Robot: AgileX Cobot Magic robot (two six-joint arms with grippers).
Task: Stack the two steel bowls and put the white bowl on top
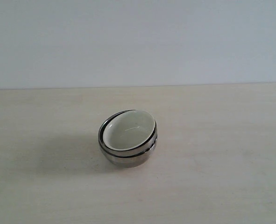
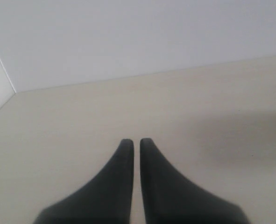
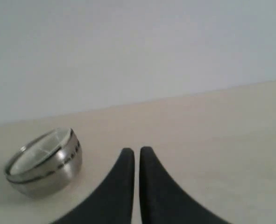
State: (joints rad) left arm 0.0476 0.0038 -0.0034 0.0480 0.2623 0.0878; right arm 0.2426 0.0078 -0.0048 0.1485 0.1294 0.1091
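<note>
The two steel bowls (image 1: 128, 154) sit nested at the middle of the table, the inner one tilted, its rim higher at the right. Inside them rests the white bowl (image 1: 130, 129), also tilted. The right wrist view shows the steel stack (image 3: 46, 168) off to one side of my right gripper (image 3: 133, 154), which is shut and holds nothing. My left gripper (image 2: 133, 143) is shut too, over bare table, with no bowl in its view. Neither gripper appears in the exterior view.
A pale wooden table (image 1: 212, 177) stretches all around the stack. A plain light wall (image 1: 138, 42) stands behind it. A wall corner (image 2: 2, 70) shows in the left wrist view.
</note>
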